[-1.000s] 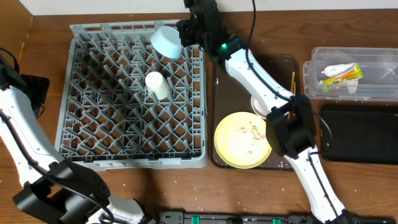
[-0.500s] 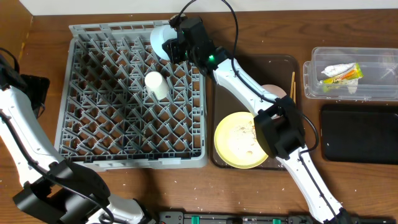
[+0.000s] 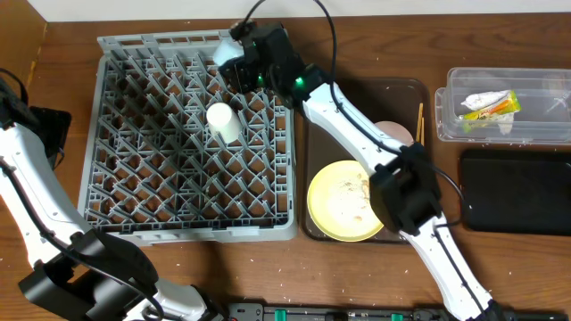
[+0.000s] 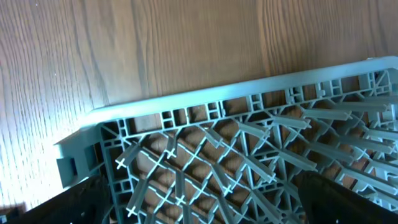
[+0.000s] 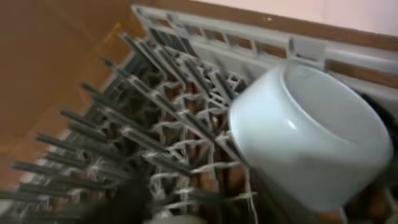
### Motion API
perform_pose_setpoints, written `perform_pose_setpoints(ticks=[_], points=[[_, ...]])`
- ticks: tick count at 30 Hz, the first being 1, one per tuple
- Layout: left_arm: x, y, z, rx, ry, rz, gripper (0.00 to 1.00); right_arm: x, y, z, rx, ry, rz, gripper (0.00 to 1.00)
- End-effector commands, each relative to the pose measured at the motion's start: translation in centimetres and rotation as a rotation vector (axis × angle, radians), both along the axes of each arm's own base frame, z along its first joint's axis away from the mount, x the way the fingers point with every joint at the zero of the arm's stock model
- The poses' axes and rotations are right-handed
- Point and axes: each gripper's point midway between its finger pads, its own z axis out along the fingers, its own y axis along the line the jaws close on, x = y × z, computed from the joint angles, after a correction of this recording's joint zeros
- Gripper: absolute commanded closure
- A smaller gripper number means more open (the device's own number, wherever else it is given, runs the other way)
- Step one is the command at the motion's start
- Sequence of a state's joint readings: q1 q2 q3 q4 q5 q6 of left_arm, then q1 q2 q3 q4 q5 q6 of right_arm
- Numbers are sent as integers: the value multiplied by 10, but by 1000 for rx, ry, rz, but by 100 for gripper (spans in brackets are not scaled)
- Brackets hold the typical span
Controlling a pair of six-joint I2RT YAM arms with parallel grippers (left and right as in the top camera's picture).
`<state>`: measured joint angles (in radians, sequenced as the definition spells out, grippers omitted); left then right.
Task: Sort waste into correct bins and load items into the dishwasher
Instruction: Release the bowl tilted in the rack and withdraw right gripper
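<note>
Overhead: within the last second the right end effector (image 3: 250,55) has moved leftward over the light blue bowl (image 3: 223,52) at the far edge of the large grey plastic dish rack (image 3: 196,229).

Left wrist: the left end effector (image 4: 202,190) hangs released above a rack corner.

Right wrist: the bowl leans tilted among the pegs. I cannot tell whether it is grasped. It seems nearly loaded.

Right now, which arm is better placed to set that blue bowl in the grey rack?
The right, probably. Its pincer is at the light blue bowl at the far edge of the dish rack, already among the pegs. The left arm sits off the rack's left side, far from the bowl.
</note>
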<state>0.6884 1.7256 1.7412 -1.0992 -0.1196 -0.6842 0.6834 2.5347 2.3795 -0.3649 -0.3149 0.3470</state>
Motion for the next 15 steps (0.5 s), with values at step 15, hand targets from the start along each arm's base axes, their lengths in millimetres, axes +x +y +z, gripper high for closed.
perform_pose_setpoints(ticks=[15], points=[[-6, 1, 7, 21, -2, 20, 2, -27, -253, 89, -427, 215, -389, 13]])
